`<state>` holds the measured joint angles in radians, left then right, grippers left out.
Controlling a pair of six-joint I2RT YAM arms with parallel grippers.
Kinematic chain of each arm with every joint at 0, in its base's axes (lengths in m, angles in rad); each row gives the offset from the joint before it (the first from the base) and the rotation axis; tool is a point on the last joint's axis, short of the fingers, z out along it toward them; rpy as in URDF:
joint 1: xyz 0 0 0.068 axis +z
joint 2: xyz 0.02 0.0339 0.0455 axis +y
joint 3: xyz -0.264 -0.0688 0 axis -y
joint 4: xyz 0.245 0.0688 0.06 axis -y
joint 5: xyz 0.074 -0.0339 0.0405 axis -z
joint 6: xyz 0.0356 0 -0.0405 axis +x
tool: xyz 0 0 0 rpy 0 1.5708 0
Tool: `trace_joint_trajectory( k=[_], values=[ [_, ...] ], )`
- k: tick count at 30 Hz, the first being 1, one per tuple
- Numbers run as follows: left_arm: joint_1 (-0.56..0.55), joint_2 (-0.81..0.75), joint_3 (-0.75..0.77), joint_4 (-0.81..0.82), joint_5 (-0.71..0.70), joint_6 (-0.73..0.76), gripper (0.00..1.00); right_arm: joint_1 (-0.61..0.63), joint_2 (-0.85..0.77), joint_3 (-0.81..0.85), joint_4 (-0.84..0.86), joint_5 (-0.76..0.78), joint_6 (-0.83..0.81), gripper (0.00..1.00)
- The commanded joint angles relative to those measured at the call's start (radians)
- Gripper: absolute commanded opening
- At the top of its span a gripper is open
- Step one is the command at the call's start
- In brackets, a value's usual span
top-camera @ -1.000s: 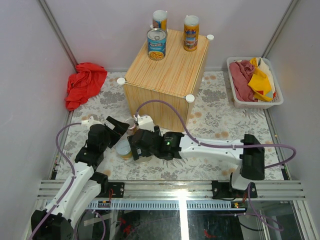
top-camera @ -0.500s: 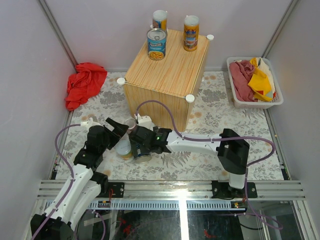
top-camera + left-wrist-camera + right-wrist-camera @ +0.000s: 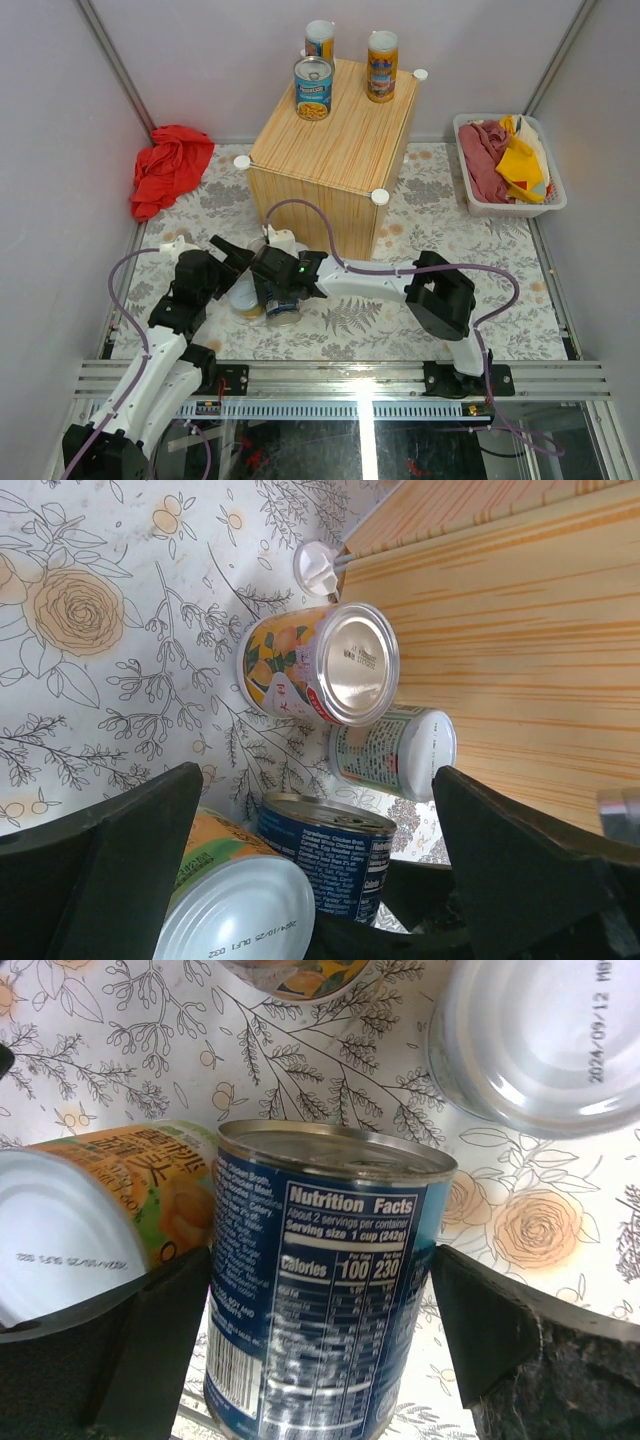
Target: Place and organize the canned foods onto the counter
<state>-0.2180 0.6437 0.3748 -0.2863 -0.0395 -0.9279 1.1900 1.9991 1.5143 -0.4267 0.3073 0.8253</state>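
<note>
My right gripper [image 3: 320, 1265] is spread about as wide as it goes, fingers [image 3: 150, 1330] straddling a blue can [image 3: 318, 1310] that lies on its side on the flowered mat [image 3: 330, 1090]. The pads sit just beside the can's sides; I cannot tell whether they touch it. My left gripper [image 3: 318, 780] is also fully spread, holding nothing, low over the mat at 9 o'clock of the right one. Four cans are bunched on the mat around the two grippers. The first is the blue can. An orange-and-green can [image 3: 235, 900] with a white lid sits just beside it at its 9 o'clock. A fruit-label can [image 3: 320, 665] with a silver lid and a green-label can [image 3: 395, 750] sit at its 12 o'clock, close under the near face of the counter [image 3: 335, 150]. The fruit-label can sits just beside a white cap [image 3: 318, 568] at the counter's bottom corner. The counter is at 12 o'clock of both grippers and carries three cans. One wide blue-labelled can [image 3: 313, 88] is at the far left of its top. Two tall orange-and-blue cans stand there too, one at the far corner [image 3: 320, 40] and one near the far right edge [image 3: 382, 66]. Count is seven cans: three on the counter, four on the mat. One red cloth [image 3: 168, 165] lies at 10 o'clock. One white basket [image 3: 510, 210] of cloths sits at 2 o'clock.
</note>
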Motion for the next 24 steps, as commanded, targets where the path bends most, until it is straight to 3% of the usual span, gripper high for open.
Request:
trace_joint_trajectory(
  k=[1,12,24],
  values=[
    [0.0,-0.008,0.015,0.005,-0.011,0.024,1.0,-0.014,0.056,0.065,-0.009,-0.011,-0.011,0.96],
    [0.002,-0.031,-0.008,0.002,-0.014,0.024,1.0,-0.018,0.131,0.1,-0.045,-0.04,-0.01,0.93],
    [0.001,-0.064,-0.024,-0.007,-0.016,0.009,1.0,-0.018,0.193,0.127,-0.073,-0.048,-0.012,0.99]
  ],
)
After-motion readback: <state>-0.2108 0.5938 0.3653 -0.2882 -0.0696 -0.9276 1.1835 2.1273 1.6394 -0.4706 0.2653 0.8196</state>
